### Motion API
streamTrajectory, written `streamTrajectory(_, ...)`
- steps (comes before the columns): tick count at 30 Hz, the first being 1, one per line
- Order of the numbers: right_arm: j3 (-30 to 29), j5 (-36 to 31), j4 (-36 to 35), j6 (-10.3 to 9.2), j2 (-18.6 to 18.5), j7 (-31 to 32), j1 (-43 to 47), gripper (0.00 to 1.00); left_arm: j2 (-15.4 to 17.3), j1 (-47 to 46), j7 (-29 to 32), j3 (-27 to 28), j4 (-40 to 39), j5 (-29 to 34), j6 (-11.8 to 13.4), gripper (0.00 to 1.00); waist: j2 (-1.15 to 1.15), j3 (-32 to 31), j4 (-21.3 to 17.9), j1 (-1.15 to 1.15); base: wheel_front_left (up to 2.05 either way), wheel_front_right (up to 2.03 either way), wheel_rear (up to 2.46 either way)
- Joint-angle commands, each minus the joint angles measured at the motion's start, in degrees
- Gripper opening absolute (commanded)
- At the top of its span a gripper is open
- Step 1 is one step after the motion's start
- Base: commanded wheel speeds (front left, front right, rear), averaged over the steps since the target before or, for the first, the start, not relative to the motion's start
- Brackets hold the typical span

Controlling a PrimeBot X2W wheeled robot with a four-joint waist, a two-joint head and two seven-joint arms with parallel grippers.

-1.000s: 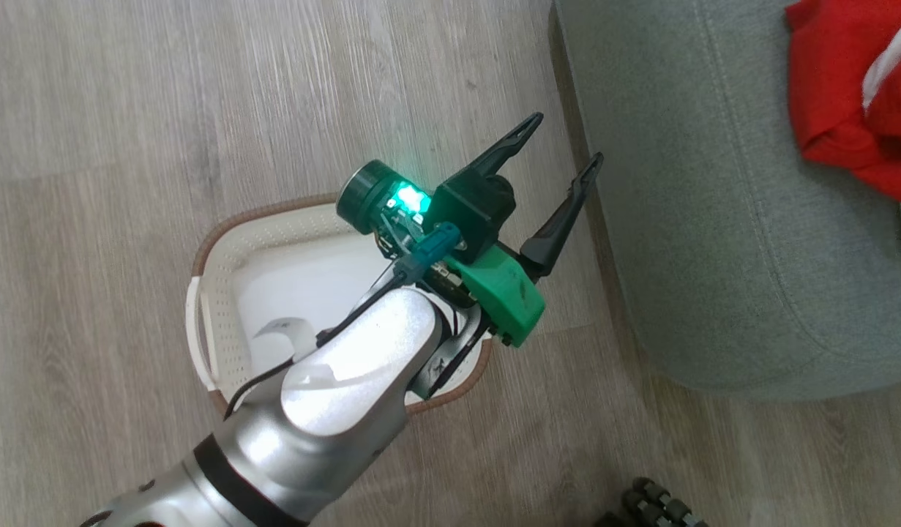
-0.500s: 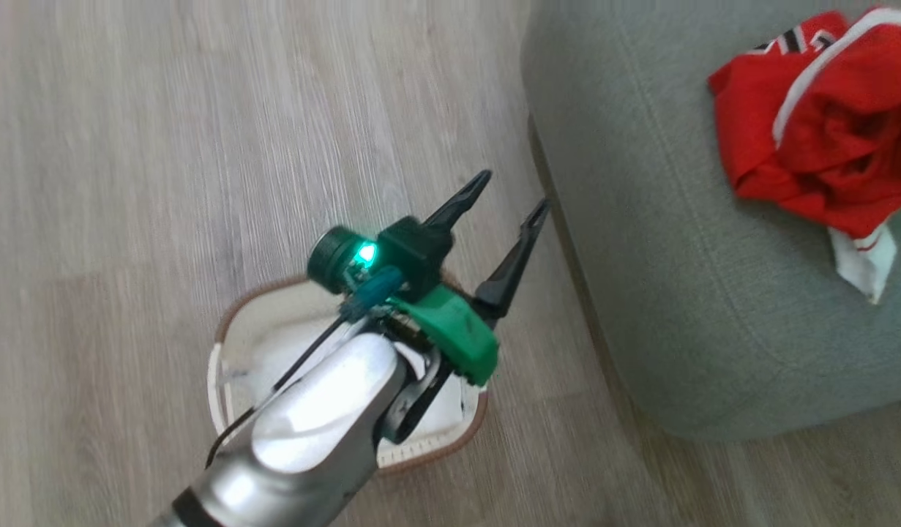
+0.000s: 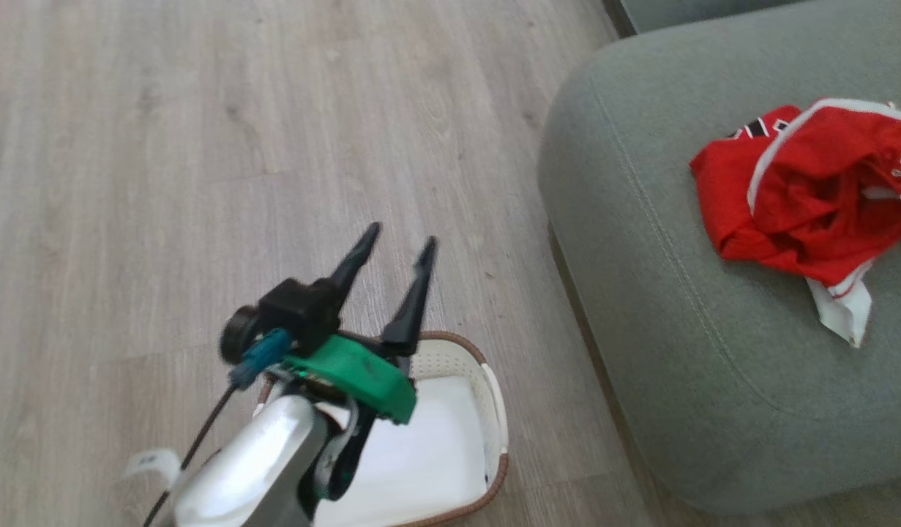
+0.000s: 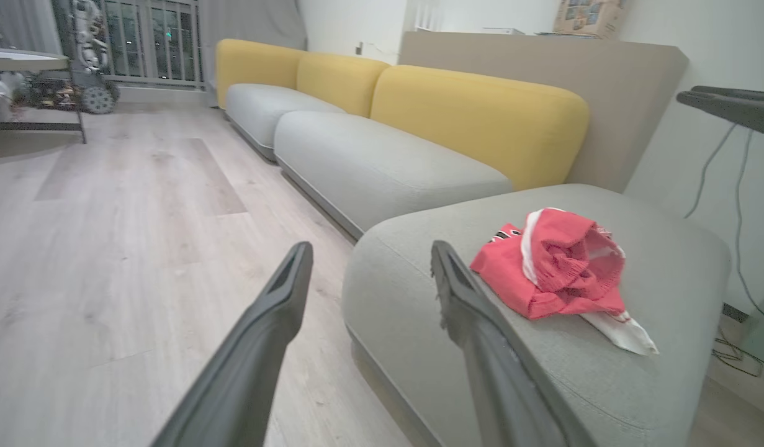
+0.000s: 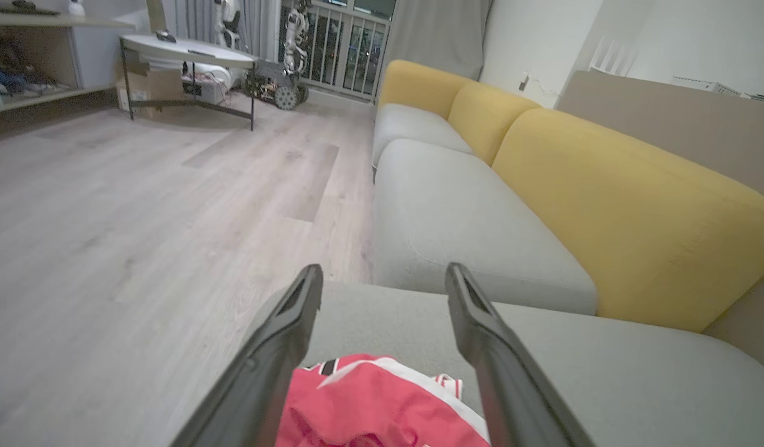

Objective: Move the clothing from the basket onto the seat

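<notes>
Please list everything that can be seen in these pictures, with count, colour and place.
clothing: one heap, red with white trim, on the seat
seat: one, grey-green, beside the basket
basket: one, cream with brown rim, on the floor
floor: pale wood, all around
other sofa cushions: two, grey, beyond the seat
backrests: three, yellow, behind those cushions
table: one, pale top, dark legs, far across the room
left pincer: dark, open, empty, by the basket
right pincer: dark, open, empty, above the clothing
</notes>
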Motion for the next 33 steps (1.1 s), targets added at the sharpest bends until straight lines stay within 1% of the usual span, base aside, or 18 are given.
streamTrajectory(1,-1.8,-0.2,-1.5,-0.02,-1.8,-0.6,2.1,1.00,1.4,-1.5,-0.5,2.9,-2.3,-0.4,0.7,1.00,0.00,-1.0,1.2,0.00,0.00,0.00,0.00)
streamTrajectory(4,-9.7,-2.5,-5.6,-0.02,-1.0,-0.7,6.2,1.00,2.7,0.0,-0.8,4.3,-3.9,-0.7,1.9,1.00,0.00,-1.3,2.4,0.00,0.00,0.00,0.00)
streamTrajectory(6,-15.4,-4.9,-8.0,-0.02,0.2,-0.7,10.4,1.00,3.2,0.9,-1.0,5.3,-4.7,-0.8,2.6,1.00,0.00,-1.5,3.3,0.00,0.00,0.00,0.00)
streamTrajectory(10,-26.6,-10.9,-12.7,-0.02,3.9,-0.7,20.4,1.00,4.0,2.7,-1.3,7.5,-5.7,-0.7,4.1,1.00,0.00,-1.9,4.8,0.00,0.00,0.00,0.00)
streamTrajectory(14,-36.2,-16.4,-17.7,-0.02,9.1,-0.7,30.6,1.00,4.4,4.7,-1.6,9.3,-6.2,-0.2,5.2,1.00,0.00,-2.3,6.0,0.00,0.00,0.00,0.00)
streamTrajectory(19,-45.2,-21.8,-24.4,-0.02,16.8,-0.7,40.7,1.00,3.9,7.4,-1.8,12.7,-7.4,1.0,6.1,1.00,0.00,-2.3,6.7,0.00,0.00,0.00,0.00)
streamTrajectory(20,-47.8,-23.1,-27.0,-0.02,20.1,-0.7,44.0,1.00,3.4,8.9,-1.8,14.3,-7.9,1.6,6.1,1.00,0.00,-2.3,6.9,0.00,0.00,0.00,0.00)
streamTrajectory(22,-49.5,-23.9,-29.5,-0.02,23.2,-0.7,47.0,1.00,2.8,10.3,-1.8,15.7,-8.0,2.5,5.8,1.00,0.00,-2.0,7.1,0.00,0.00,0.00,0.00)
streamTrajectory(24,-50.3,-24.8,-31.6,-0.02,25.8,-0.7,49.5,1.00,1.7,11.6,-1.8,17.3,-8.0,3.2,4.9,1.00,0.00,-1.8,7.2,0.00,0.00,0.00,0.00)
streamTrajectory(25,-50.6,-25.4,-32.2,-0.02,26.9,-0.7,50.5,1.00,1.4,12.2,-1.8,18.1,-7.8,4.0,4.5,1.00,0.00,-1.7,7.2,0.00,0.00,0.00,0.00)
streamTrajectory(26,-50.6,-25.4,-32.2,-0.02,26.9,-0.7,50.5,1.00,1.4,12.2,-1.8,18.1,-7.8,4.0,4.5,1.00,0.00,-1.7,7.2,0.00,0.00,0.00,0.00)
streamTrajectory(27,-51.1,-25.9,-32.7,-0.02,27.9,-0.7,51.3,1.00,1.0,12.7,-1.8,19.0,-7.8,5.0,4.1,1.00,0.00,-1.7,7.2,0.00,0.00,0.00,0.00)
streamTrajectory(33,-51.2,-28.4,-33.3,-0.02,32.9,-0.7,53.7,1.00,-2.7,16.2,-1.8,24.5,-7.1,9.8,0.0,1.00,0.00,-1.6,6.9,0.00,0.00,0.00,0.00)
